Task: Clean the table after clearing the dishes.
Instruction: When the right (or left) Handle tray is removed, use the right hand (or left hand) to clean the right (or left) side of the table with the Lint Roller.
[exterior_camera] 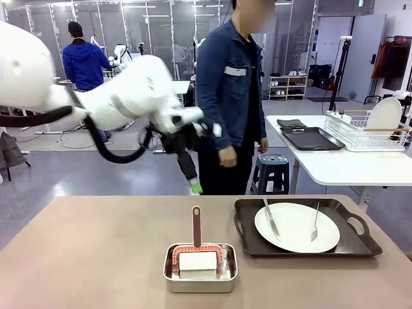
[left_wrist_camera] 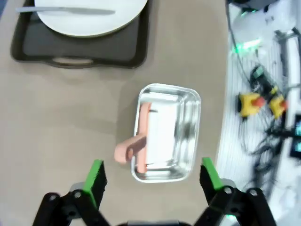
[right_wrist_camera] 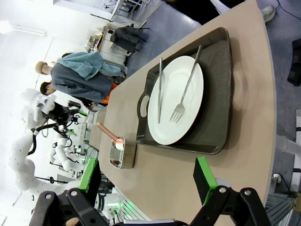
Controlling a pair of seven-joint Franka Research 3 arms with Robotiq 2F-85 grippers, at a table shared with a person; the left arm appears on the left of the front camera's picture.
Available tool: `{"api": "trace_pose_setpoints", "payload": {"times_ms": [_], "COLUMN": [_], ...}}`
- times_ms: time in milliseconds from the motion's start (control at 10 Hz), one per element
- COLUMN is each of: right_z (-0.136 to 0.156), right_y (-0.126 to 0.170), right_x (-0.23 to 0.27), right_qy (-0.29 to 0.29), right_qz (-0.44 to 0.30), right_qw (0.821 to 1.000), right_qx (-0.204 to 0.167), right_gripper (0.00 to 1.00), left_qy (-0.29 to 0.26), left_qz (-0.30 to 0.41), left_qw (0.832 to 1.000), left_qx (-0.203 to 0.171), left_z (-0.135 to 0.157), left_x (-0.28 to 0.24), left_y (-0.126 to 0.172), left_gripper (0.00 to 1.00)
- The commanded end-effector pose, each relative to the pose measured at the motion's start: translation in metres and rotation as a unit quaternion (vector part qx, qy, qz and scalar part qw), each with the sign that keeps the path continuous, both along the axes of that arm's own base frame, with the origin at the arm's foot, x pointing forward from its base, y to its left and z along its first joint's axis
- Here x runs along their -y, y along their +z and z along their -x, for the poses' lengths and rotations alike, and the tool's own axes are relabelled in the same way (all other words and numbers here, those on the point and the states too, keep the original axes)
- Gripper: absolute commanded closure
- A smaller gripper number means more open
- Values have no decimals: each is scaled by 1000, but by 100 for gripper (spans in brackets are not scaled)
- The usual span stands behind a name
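surface: beige table, left half bare; no sign of wiping that i can judge.
dishes: 1 white plate with knife and fork on a dark tray, on the table's right side, not yet cleared.
cleaning tool: pink-handled scrubber standing in a steel pan just left of the tray, untouched.
left gripper: jaws wide, empty, above the pan.
right gripper: jaws wide, empty, apart from the tray.
side table: second tray and a racked plate; probably 1 set already away.
left to do: clear the last tray, then wipe.
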State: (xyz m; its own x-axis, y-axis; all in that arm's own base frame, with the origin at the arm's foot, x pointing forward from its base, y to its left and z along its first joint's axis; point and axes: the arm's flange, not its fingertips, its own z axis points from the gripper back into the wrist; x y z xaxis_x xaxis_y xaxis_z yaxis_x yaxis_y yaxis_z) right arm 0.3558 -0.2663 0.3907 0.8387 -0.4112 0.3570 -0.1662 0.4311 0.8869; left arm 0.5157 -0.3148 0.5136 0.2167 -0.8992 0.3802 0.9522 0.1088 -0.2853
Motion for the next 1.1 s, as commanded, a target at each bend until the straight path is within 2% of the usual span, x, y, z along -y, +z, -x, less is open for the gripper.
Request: {"api": "trace_pose_setpoints", "payload": {"times_ms": [0, 100, 200, 400, 500, 700, 1000], "right_z": [1, 1, 1, 1, 1, 1, 1], "right_y": [3, 3, 3, 3, 3, 3, 3], "right_x": [0, 0, 0, 0, 0, 0, 0], "right_qy": [0, 0, 0, 0, 0, 0, 0], "right_qz": [-1, -1, -1, -1, -1, -1, -1], "right_qw": [1000, 1000, 1000, 1000, 1000, 1000, 1000], "right_qx": [4, 4, 4, 4, 4, 4, 4], "right_gripper": [0, 0, 0, 0, 0, 0, 0], "left_qy": [120, 181, 214, 291, 314, 403, 525], "left_qz": [211, 294, 372, 447, 496, 519, 496], "left_qw": [967, 934, 895, 840, 805, 752, 690], "left_qx": [-79, -96, -123, -100, -85, -61, -37], "left_z": [41, 60, 79, 127, 156, 193, 215], "left_x": [-114, -187, -252, -360, -407, -466, -512], "left_y": [19, 18, 13, -2, -13, -36, -70], "left_gripper": [0, 0, 0, 0, 0, 0, 0]}}
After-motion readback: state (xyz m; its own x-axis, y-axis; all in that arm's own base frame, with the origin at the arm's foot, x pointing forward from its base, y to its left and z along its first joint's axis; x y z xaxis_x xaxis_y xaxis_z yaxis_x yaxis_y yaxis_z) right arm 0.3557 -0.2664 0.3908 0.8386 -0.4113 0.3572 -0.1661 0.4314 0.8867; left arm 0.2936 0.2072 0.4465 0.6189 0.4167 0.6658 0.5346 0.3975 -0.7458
